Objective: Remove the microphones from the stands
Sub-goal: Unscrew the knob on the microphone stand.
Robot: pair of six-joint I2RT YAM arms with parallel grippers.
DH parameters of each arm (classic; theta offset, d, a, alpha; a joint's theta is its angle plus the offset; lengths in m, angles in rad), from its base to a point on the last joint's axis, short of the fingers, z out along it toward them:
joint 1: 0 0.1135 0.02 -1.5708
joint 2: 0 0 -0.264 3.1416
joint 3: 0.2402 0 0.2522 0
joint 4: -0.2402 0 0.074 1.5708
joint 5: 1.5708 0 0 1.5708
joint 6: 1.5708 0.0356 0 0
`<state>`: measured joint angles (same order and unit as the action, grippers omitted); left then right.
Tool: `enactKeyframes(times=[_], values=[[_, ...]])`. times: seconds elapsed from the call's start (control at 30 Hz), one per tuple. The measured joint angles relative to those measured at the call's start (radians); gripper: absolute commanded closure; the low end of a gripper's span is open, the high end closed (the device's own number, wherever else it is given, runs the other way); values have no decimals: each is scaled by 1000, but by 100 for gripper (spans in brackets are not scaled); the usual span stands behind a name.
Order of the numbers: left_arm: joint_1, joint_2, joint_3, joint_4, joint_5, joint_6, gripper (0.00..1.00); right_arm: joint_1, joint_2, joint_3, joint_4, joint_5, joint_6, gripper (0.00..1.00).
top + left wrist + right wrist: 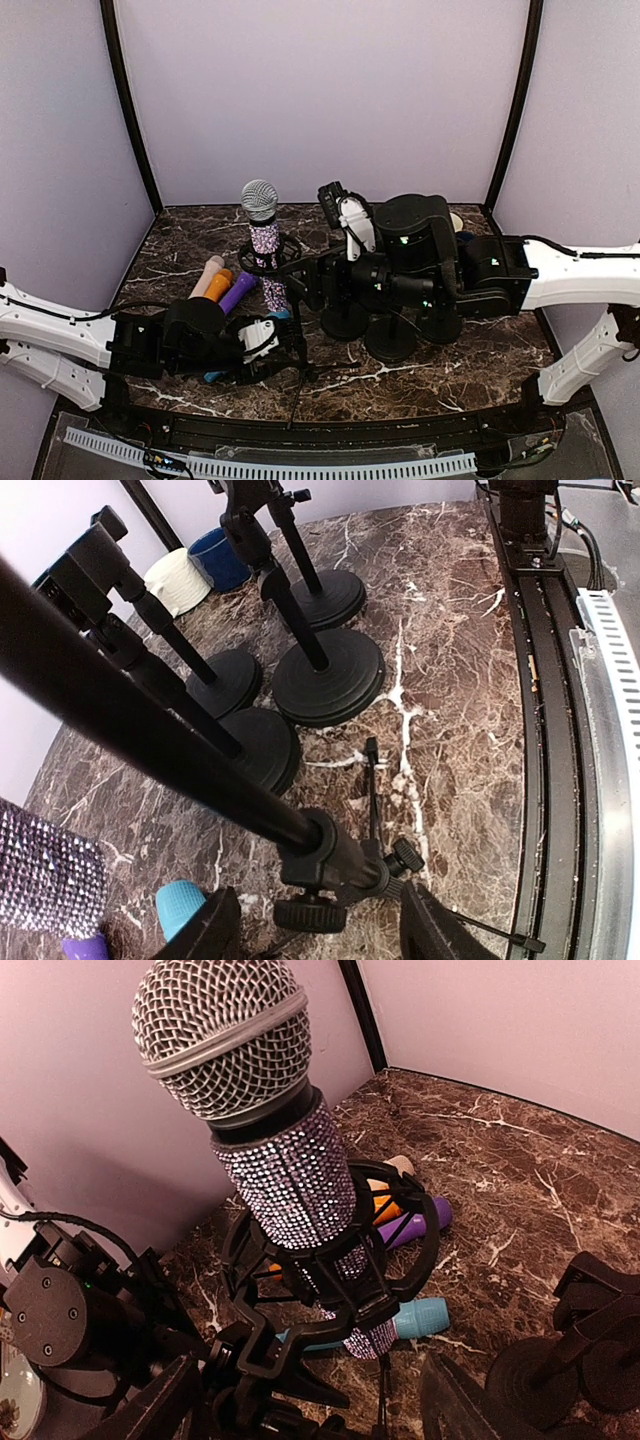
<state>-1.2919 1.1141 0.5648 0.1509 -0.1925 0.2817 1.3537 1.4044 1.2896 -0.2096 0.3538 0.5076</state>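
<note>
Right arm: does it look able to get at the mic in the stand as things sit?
Likely yes. The right gripper is open with the microphone straight ahead, nothing between; the shock mount rings only its lower body, leaving the upper handle free.

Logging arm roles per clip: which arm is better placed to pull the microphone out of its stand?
Right. Its wrist camera looks straight at the microphone, with the open right gripper short of it. The left gripper sits low, straddling the stand near its foot, away from the microphone.

Left arm (60, 335) stretched low, left gripper (318, 925) on near side of the microphone (285, 1190), jaws parted, grip unclear. Right gripper (310, 1400) right of microphone, jaws wide apart.
</note>
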Motion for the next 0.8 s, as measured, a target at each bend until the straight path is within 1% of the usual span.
enactKeyframes(times=[0.1, 0.2, 0.27, 0.67, 0.8], values=[[-10, 26, 21, -3, -25, 27, 46, 0, 0, 0, 0, -4, 0, 25], [-21, 45, 32, -3, -53, 48, 54, 0, 0, 0, 0, -13, 0, 25], [-24, 58, 40, -3, -70, 61, 56, 0, 0, 0, -1, -16, 0, 25], [-32, 78, 42, -24, -134, 83, 55, 0, 6, 0, -1, -22, 0, 26], [-36, 78, 42, -33, -142, 83, 62, 0, 6, 0, -1, -23, 0, 26]])
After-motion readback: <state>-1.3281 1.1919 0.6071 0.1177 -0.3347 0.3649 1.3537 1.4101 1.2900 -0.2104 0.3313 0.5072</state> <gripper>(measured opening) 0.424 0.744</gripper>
